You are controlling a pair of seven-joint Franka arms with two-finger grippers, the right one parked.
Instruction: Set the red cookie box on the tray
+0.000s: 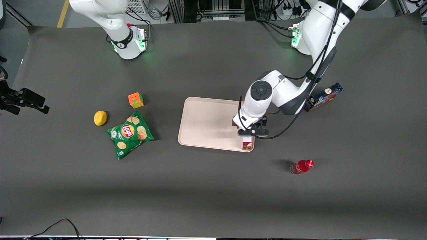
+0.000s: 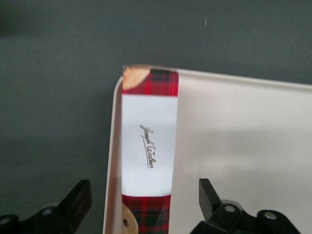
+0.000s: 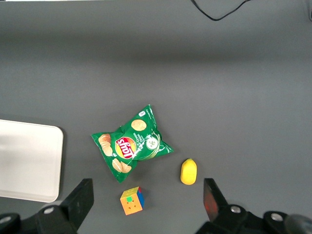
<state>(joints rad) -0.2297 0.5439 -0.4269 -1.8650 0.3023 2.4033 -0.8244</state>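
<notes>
The red cookie box (image 2: 148,156), dark red plaid with a white panel, lies flat in the tray (image 2: 243,146) along the rim at the tray's end toward the working arm. In the front view only its near end (image 1: 247,145) shows below the arm, at the tray's (image 1: 206,123) corner nearest the camera. My left gripper (image 2: 145,200) hovers just above the box and is open. Its fingers (image 2: 208,195) stand on either side of the box with a gap to each long edge. In the front view the gripper (image 1: 252,132) covers most of the box.
A dark blue cookie box (image 1: 323,96) lies beside the working arm. A red bottle (image 1: 302,166) lies nearer the camera than the tray. Toward the parked arm's end are a green chips bag (image 1: 130,134), a lemon (image 1: 100,118) and a colour cube (image 1: 135,100).
</notes>
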